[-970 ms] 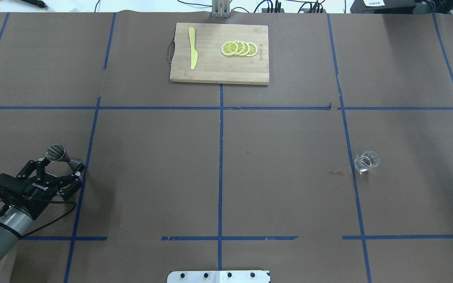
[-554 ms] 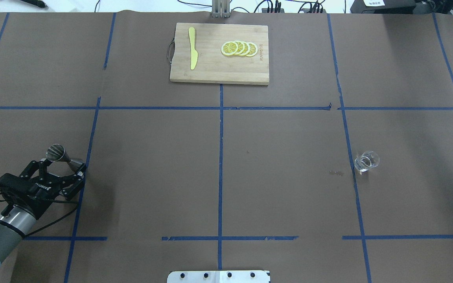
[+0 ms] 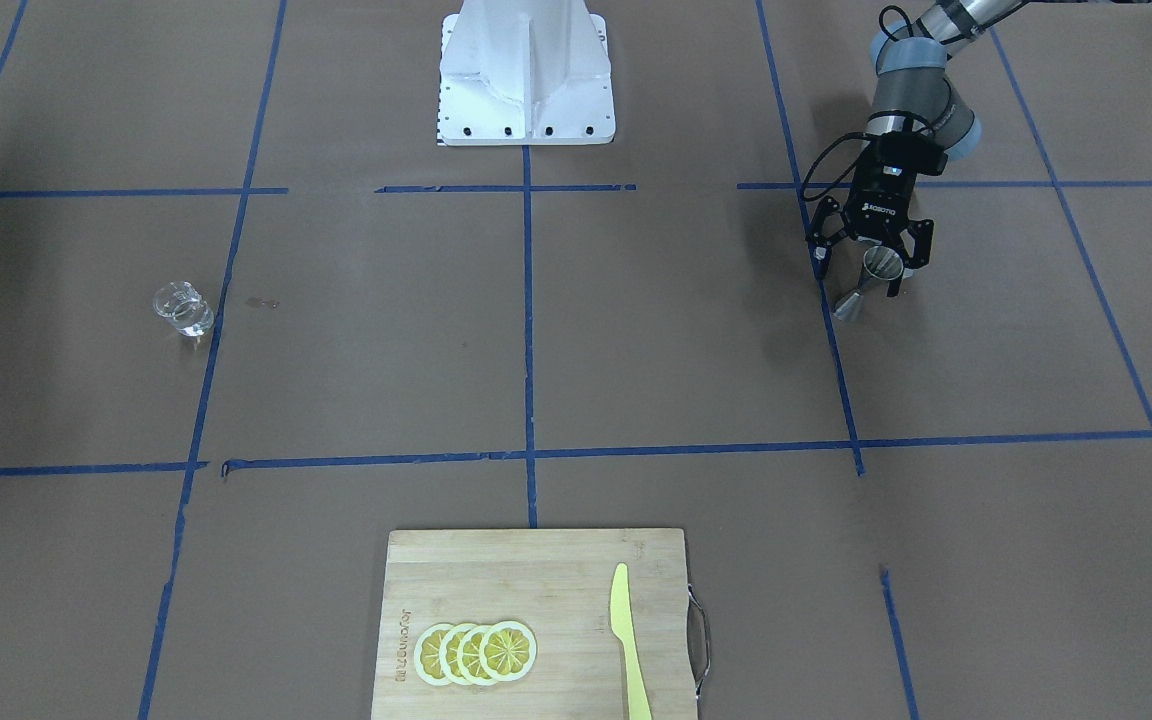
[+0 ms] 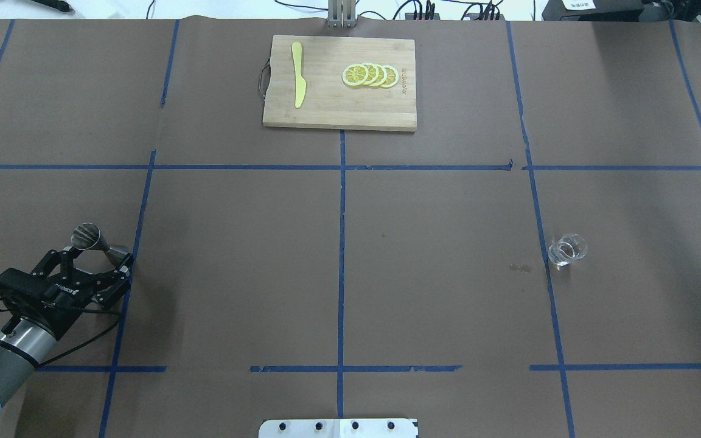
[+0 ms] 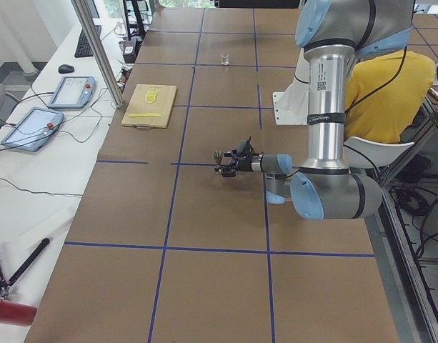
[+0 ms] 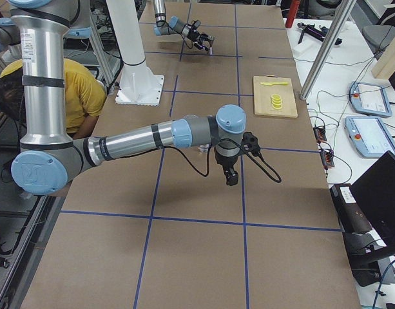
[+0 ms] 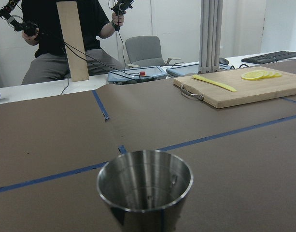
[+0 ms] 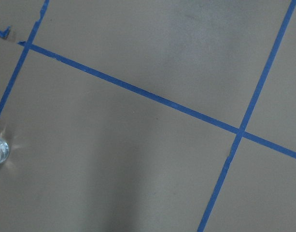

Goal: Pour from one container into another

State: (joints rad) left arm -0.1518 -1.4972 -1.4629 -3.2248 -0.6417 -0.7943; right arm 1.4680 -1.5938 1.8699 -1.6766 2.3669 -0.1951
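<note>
Jigger [image 4: 86, 234] unmoved, upright, far out on robot's left. Left gripper [image 4: 96, 255] shifted slightly over last second, now settled, fingers spread astride jigger's waist. Grasp likely next, pour not begun. Glass [image 4: 566, 249] well apart, on robot's right. Right gripper [image 6: 231, 177]: cannot tell whether spread or closed.

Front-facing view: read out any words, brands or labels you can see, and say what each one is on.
"ROBOTIQ": white lettering on the body of the left gripper.
Engraved mark along one edge of the cutting board: too small to read.
No other text is legible in this view.
</note>
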